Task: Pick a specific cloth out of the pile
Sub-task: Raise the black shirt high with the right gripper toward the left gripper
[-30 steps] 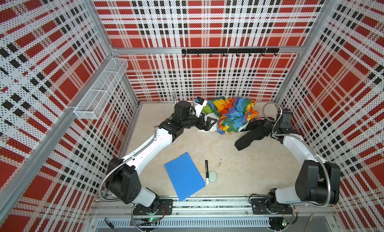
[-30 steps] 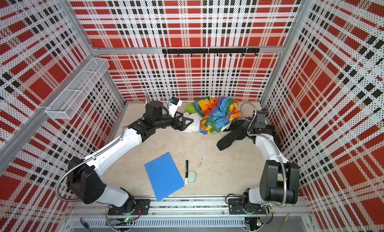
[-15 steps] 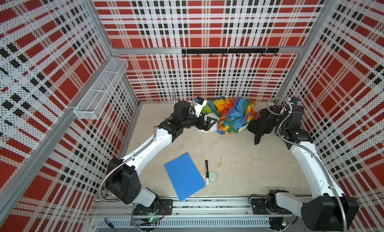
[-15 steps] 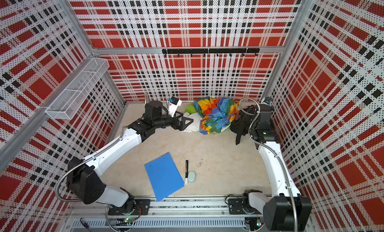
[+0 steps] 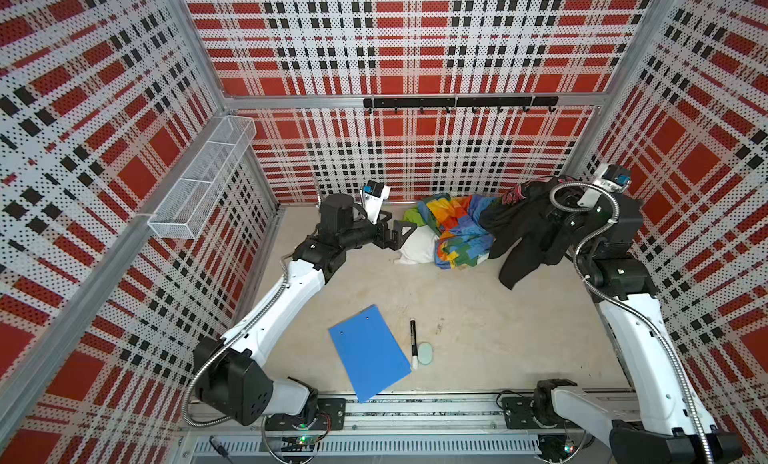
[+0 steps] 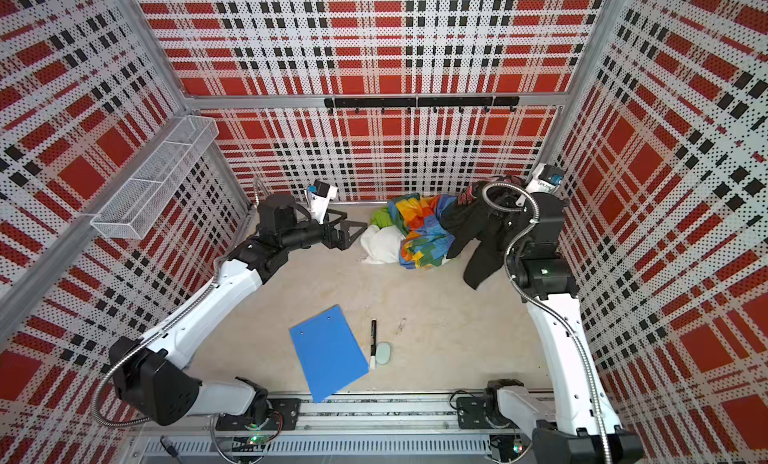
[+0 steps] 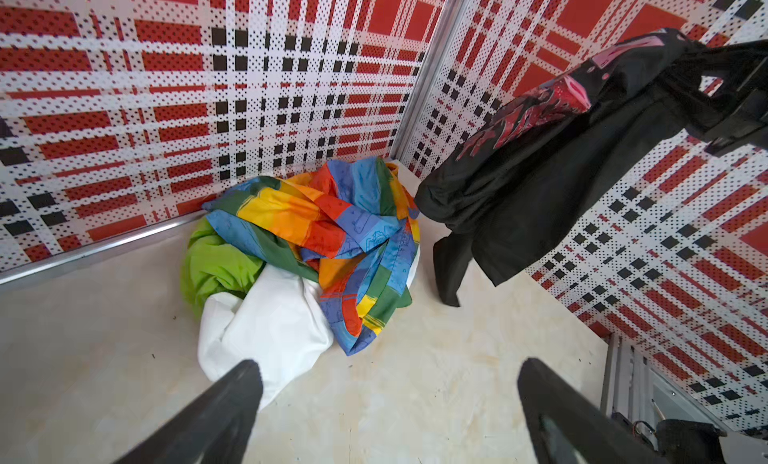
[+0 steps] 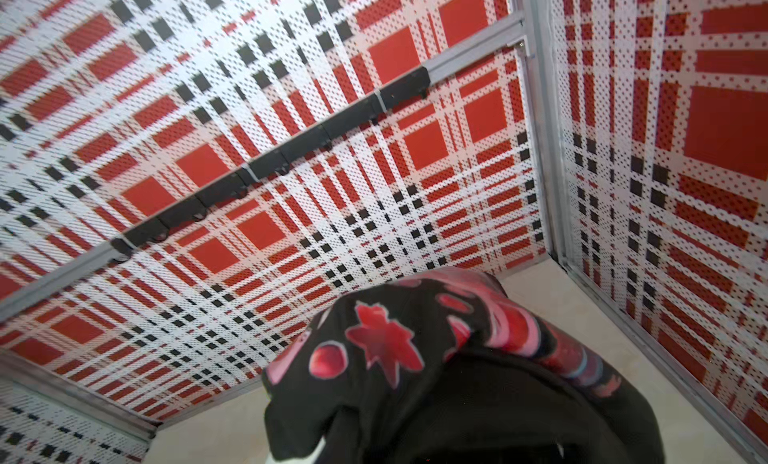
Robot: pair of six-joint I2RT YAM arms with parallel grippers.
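Observation:
The cloth [image 5: 523, 229] [image 6: 478, 229] is black with a pink and red print [image 7: 536, 109] [image 8: 386, 341]. It hangs in the air at the back right corner, and its lower end dangles just over the table. My right gripper [image 5: 548, 206] is shut on the cloth, with its fingers buried in the fabric. The pile lies beside it to the left: a rainbow patchwork cloth [image 5: 457, 229] [image 7: 332, 233], a white cloth [image 5: 417, 248] [image 7: 270, 325] and a lime green one [image 7: 216, 262]. My left gripper [image 5: 397, 235] [image 7: 386, 366] is open and empty, and one finger [image 7: 232, 395] is at the white cloth's edge.
A blue clipboard [image 5: 368, 352], a black marker [image 5: 413, 343] and a pale round pad [image 5: 424, 354] lie near the table's front. A wire basket [image 5: 203, 183] hangs on the left wall. A black hook rail [image 5: 457, 102] runs along the back wall.
My right arm has risen and swung toward the back right corner, lifting the black cloth off the table beside the pile. The left arm has drawn back a little to the left.

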